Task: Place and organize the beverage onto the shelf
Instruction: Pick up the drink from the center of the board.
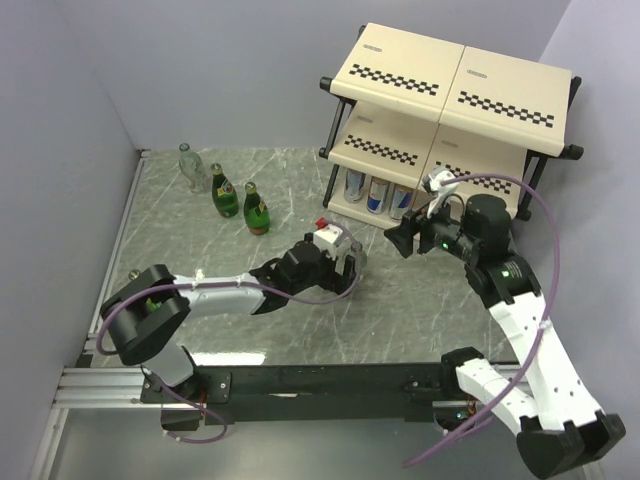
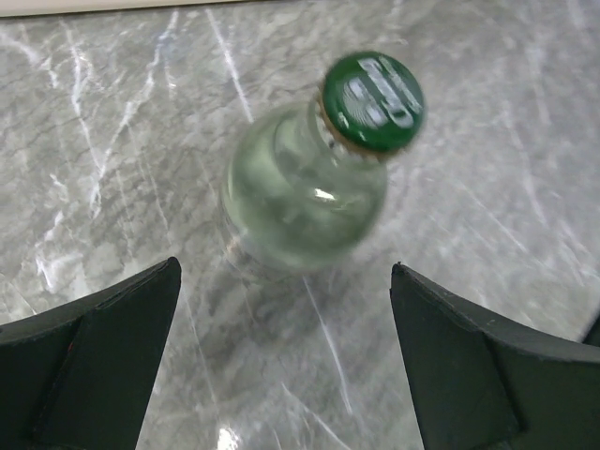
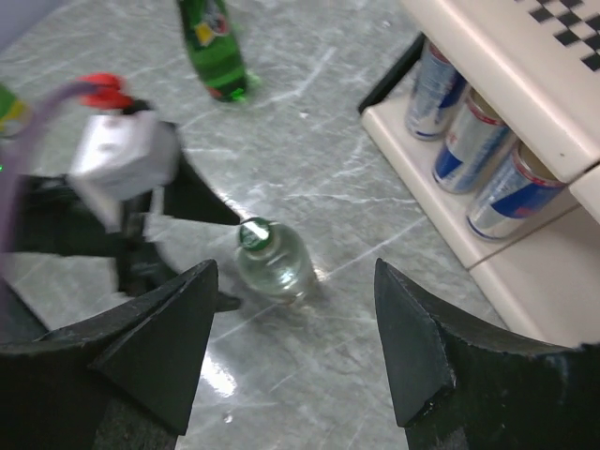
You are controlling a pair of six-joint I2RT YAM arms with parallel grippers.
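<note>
Clear bottle (image 2: 305, 202) upright, centred just ahead of spread left fingers (image 2: 94, 361), untouched

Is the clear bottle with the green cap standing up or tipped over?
Upright: the clear bottle stands on its base, green cap uppermost, in both wrist views.

Grey marble tabletop (image 1: 300, 340); lavender walls (image 1: 60, 100); alu rail (image 1: 100, 385) near edge.
</note>
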